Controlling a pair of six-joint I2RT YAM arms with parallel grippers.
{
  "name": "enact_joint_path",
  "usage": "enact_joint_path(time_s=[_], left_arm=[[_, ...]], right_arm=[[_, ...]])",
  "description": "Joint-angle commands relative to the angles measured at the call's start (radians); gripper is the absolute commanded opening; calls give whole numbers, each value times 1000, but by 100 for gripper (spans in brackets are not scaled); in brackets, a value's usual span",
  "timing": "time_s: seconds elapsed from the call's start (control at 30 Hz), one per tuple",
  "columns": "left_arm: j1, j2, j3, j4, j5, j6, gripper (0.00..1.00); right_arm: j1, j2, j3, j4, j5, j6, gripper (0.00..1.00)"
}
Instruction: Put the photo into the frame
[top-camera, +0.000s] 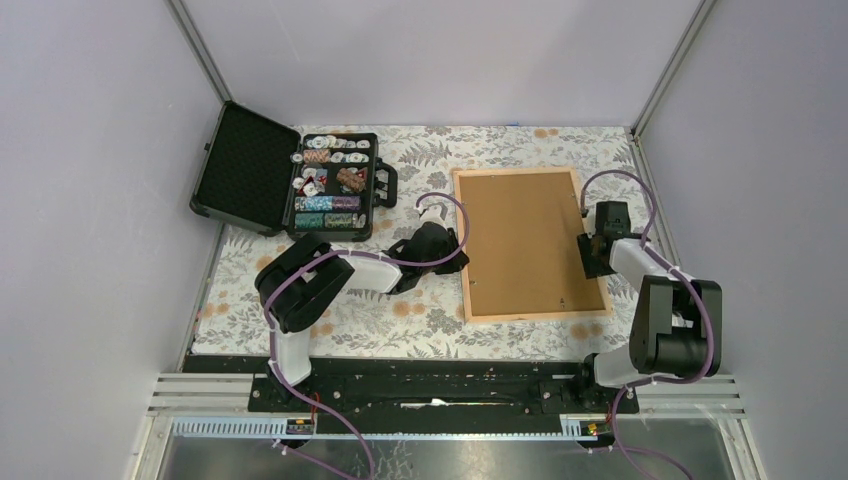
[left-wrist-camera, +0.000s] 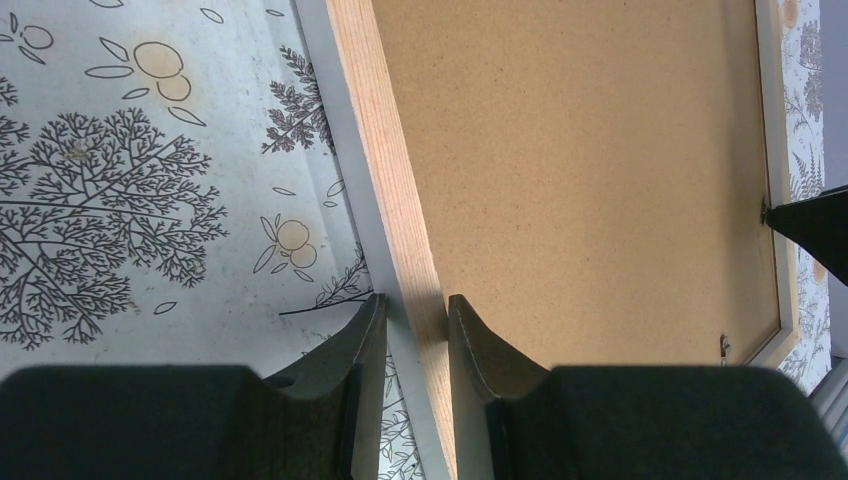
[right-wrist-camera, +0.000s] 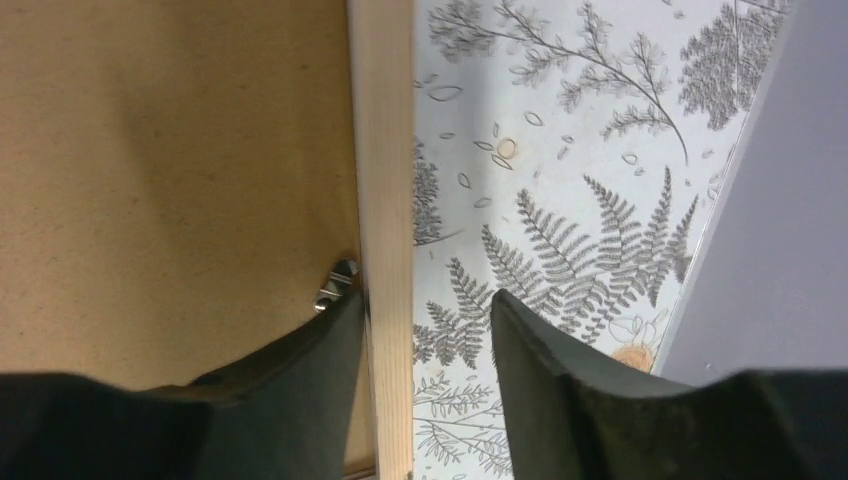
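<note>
Over on the table's right, the frame (top-camera: 463, 250) lies backing board (top-camera: 525, 240) up, open chip case (top-camera: 290, 185) far left. Left wrist: left gripper (left-wrist-camera: 416, 302) narrow astride its rail, pinch uncertain. Right wrist: right gripper (right-wrist-camera: 426, 297) wider, straddling the other rail beside a metal clip (right-wrist-camera: 335, 285).

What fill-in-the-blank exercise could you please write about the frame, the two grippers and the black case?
1. The frame lies flat with its ____ backing board facing up.
2. Seen from the top camera, the left gripper straddles the frame's ____ rim.
3. The right gripper straddles the frame's ____ rim.
4. The black case at the far left stands ____.

Missing words: brown; left; right; open.
</note>
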Motion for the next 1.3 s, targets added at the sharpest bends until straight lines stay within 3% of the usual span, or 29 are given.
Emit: enact_joint_path(time_s=[0.0, 0.2, 0.3, 0.53, 1.0, 1.27], left_arm=[[28, 45, -34, -102, -46, 29, 0], [28, 47, -33, -101, -43, 30, 0], [28, 48, -32, -101, -43, 30, 0], [28, 48, -30, -100, -40, 29, 0], [28, 44, -36, -97, -37, 27, 0], [31, 47, -38, -91, -32, 24, 0]], right_arm=[[-8, -59, -6, -45, 59, 108, 63], [-5, -193, -20, -64, 44, 199, 74], [-4, -157, 27, -76, 146, 279, 76], [-4, 67, 240, -328, 56, 499, 70], [-29, 156, 252, -325, 64, 622, 62], [-62, 153, 256, -294, 32, 618, 66]])
